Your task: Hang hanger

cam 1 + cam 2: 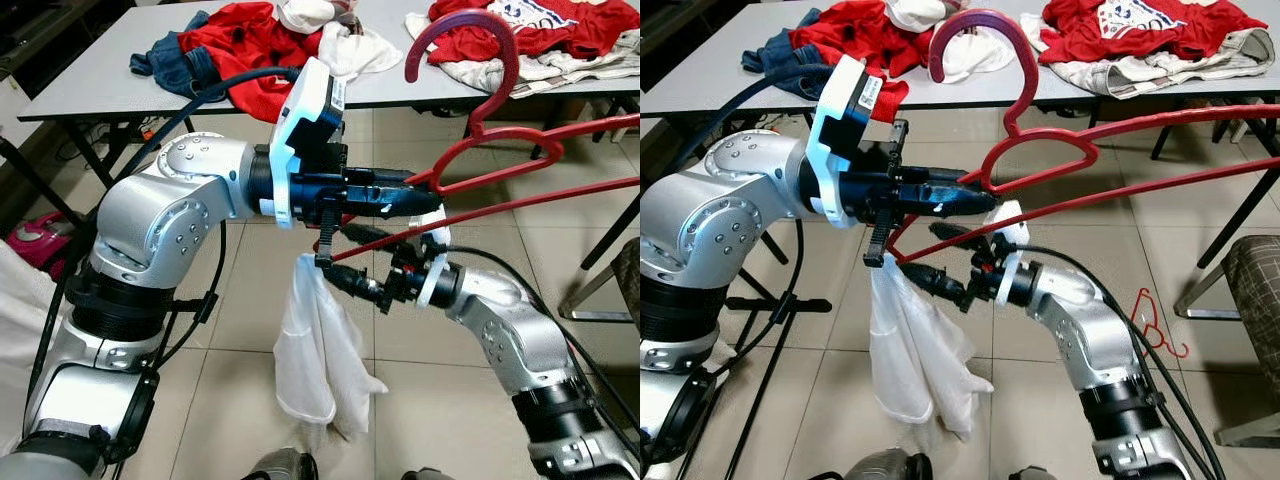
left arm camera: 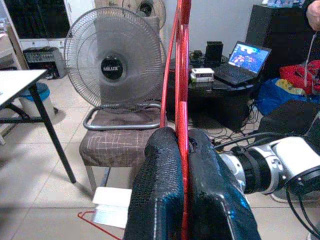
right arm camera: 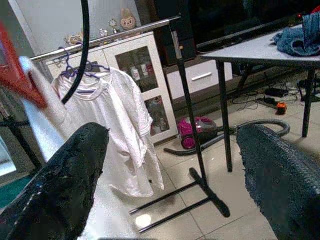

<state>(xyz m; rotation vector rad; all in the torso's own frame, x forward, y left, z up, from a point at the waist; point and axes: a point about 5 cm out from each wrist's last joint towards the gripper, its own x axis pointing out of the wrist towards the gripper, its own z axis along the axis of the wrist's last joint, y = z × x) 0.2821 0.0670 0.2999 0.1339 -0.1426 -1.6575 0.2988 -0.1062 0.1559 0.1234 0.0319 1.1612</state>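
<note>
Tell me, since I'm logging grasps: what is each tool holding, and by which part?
The left tool is shut on the red hanger, pinching its frame at one shoulder. The right tool is open, holding nothing.

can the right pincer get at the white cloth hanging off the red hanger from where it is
Probably yes: the open right pincer sits just beside the white cloth, nothing between them, while the left pincer holds the red hanger.

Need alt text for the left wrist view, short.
The left pincer is shut on the thin rod of a red hanger, which runs straight up the picture. Behind stand a grey floor fan on a padded chair and an open laptop on a dark table.
</note>
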